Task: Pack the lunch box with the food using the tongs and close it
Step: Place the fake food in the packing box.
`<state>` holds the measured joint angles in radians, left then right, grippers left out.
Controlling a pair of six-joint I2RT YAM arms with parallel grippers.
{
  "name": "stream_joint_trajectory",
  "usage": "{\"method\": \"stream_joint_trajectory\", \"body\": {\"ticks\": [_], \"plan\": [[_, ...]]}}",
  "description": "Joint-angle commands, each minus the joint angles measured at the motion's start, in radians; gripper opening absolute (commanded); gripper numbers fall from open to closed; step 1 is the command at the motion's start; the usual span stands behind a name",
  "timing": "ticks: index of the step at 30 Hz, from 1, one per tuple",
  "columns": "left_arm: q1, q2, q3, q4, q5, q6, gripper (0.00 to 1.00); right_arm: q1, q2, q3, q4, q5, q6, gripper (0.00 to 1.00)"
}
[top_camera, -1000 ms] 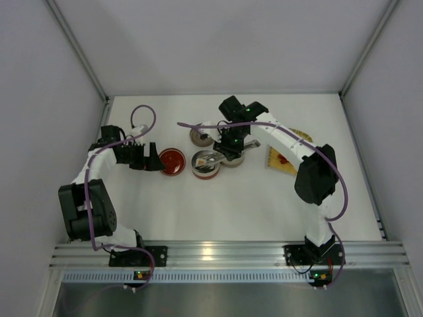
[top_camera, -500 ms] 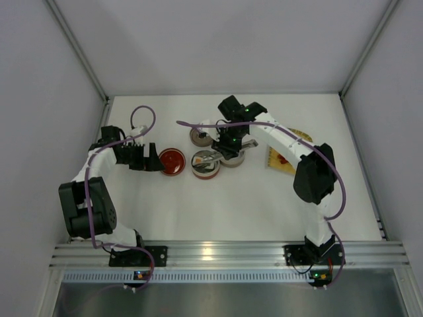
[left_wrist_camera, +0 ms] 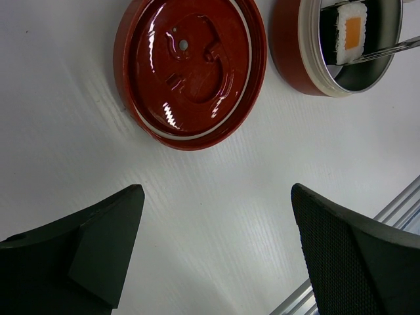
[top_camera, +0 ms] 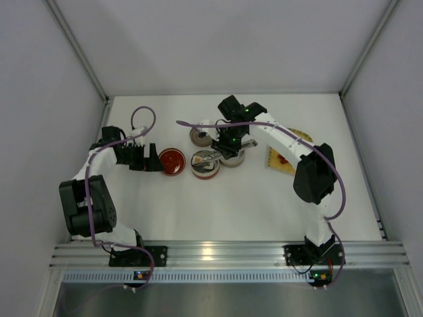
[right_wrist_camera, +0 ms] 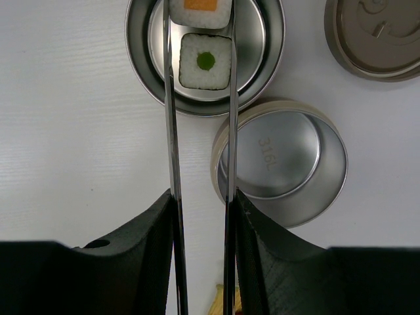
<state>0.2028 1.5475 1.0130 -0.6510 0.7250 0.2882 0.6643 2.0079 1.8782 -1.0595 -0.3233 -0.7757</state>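
While left fingers gape near the red lid, right fingers clamp tongs straddling a sushi roll

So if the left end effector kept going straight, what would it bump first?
Most likely the red lid, lying flat right ahead of the open left end effector; depth is hard to judge.

There are two sushi rolls, an orange-centred roll and a green-centred roll. Also two steel bowls, a red lid, a beige lid, one pair of tongs and one yellow mat.
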Motion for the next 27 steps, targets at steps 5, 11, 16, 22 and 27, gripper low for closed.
{"method": "stream_joint_trajectory", "body": {"ticks": [5, 11, 16, 22, 27], "plan": [[0.009, -0.001, 0.012, 0.016, 0.017, 0.028, 0.98, -0.003, 0.005, -0.007, 0.073, -0.033, -0.017, 0.34], [0.012, -0.006, 0.015, 0.014, 0.016, 0.025, 0.98, -0.003, 0.002, -0.019, 0.070, -0.030, -0.023, 0.41], [0.015, -0.001, 0.012, 0.013, 0.017, 0.026, 0.98, -0.002, -0.001, -0.027, 0.072, -0.023, -0.020, 0.46], [0.015, -0.004, 0.019, 0.013, 0.025, 0.022, 0.99, -0.003, -0.018, -0.025, 0.067, -0.013, -0.019, 0.50], [0.015, -0.013, 0.022, 0.004, 0.025, 0.022, 0.98, -0.011, -0.054, -0.010, 0.070, -0.017, 0.006, 0.44]]}}
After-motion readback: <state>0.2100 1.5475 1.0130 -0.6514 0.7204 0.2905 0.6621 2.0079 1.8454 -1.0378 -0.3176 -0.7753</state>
